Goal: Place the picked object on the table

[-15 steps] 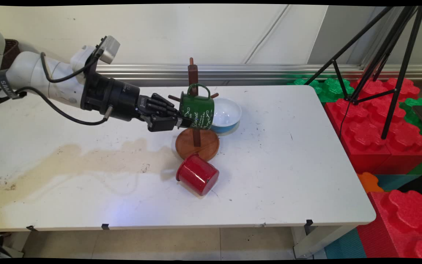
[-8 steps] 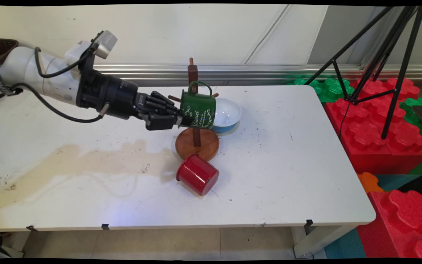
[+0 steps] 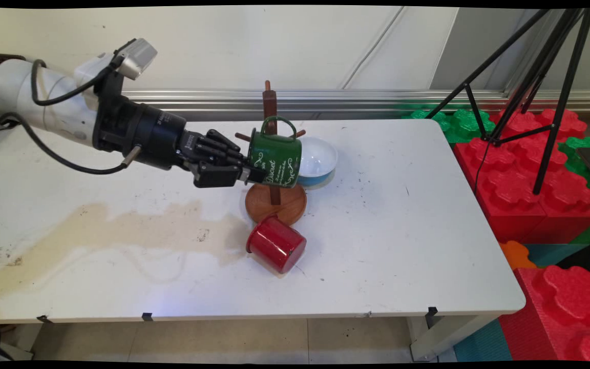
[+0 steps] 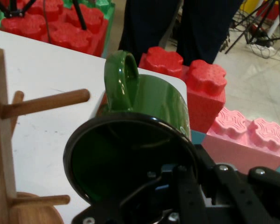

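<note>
Gripper (image 3: 255, 175) clamped on the rim of the green mug (image 3: 276, 158) — mug held on its side at frame centre, handle up, right by the pegs of the wooden mug tree (image 3: 274, 192). Red mug (image 3: 276, 243) lies tipped below the tree's base; blue bowl (image 3: 317, 160) right of it on the white table (image 3: 402, 230).

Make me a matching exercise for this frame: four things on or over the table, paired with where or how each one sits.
Things:
1. green mug
2. red mug
3. bowl
4. mug tree

States:
A. lying on its side on the table
B. standing upright on a round wooden base
C. held by its rim in the gripper
D. behind the green mug, white inside

Pairs: 1-C, 2-A, 3-D, 4-B
</note>
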You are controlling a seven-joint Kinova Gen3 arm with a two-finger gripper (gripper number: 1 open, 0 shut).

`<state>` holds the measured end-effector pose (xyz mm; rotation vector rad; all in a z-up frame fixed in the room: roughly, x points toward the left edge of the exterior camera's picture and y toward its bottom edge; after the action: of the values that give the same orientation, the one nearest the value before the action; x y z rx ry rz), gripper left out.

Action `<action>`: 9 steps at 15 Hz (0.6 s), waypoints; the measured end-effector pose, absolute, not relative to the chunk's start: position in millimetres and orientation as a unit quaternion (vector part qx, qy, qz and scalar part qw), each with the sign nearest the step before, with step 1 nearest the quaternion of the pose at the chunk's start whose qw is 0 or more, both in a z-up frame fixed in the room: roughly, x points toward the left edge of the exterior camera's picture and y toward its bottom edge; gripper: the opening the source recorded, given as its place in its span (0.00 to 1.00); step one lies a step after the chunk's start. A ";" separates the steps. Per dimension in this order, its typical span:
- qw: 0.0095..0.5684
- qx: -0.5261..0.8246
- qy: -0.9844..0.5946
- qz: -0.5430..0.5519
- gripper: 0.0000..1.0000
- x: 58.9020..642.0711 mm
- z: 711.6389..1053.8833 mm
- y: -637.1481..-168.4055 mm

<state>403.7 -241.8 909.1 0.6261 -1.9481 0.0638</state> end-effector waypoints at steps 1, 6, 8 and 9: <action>0.520 0.259 -0.814 0.026 0.00 403.8 910.3 -240.8; 0.510 0.244 -0.824 0.024 0.00 407.5 918.4 -235.7; 0.502 0.236 -0.832 0.024 0.00 412.3 922.8 -233.0; 0.498 0.233 -0.835 0.025 0.00 414.5 924.6 -231.8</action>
<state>414.5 -231.8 924.6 0.5638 -2.0213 0.0596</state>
